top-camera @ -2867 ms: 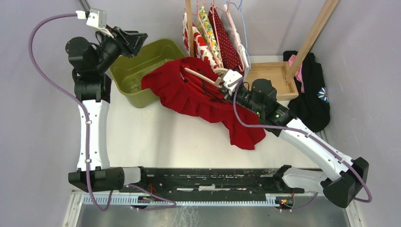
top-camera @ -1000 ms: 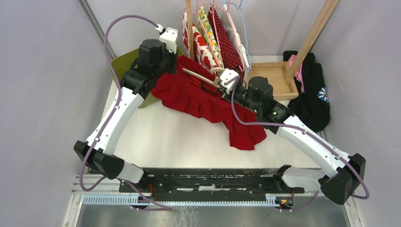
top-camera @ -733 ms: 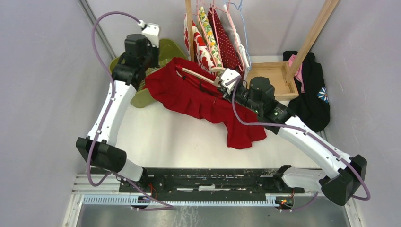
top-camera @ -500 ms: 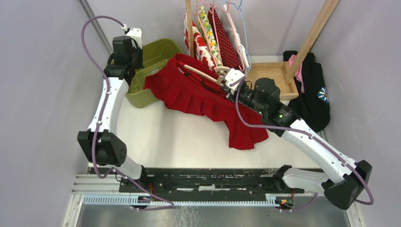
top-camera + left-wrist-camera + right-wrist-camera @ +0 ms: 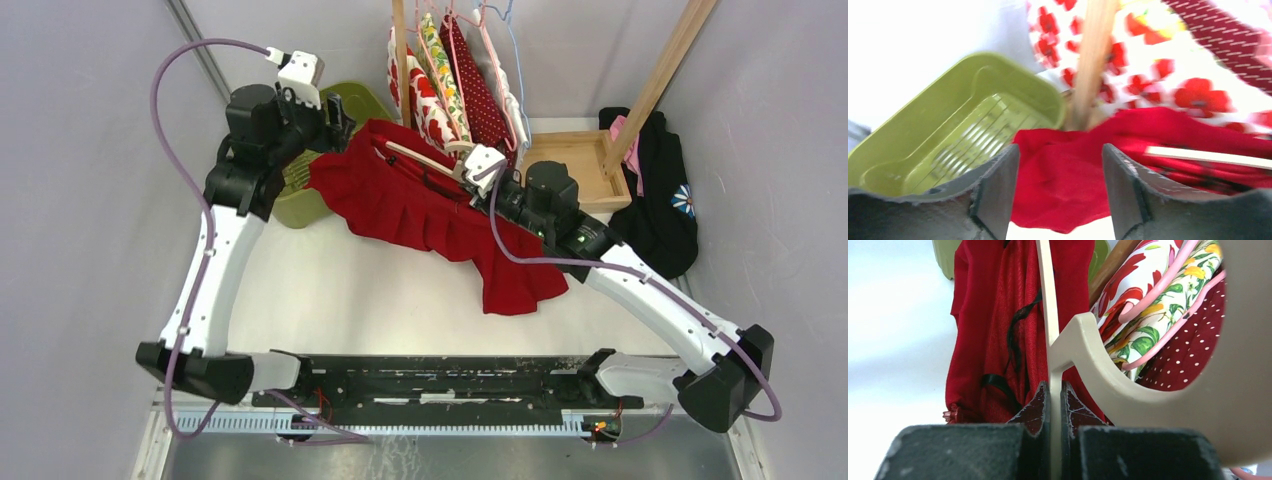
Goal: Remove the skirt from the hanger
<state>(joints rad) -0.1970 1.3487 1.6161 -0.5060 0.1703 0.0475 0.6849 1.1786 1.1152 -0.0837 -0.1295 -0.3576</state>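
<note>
Skirt (image 5: 400,200) lies just ahead of parted left jaws; right jaws clenched on hanger (image 5: 1078,335).

Overhead rear view; close wrist views; shared skirt (image 5: 420,210)
</note>
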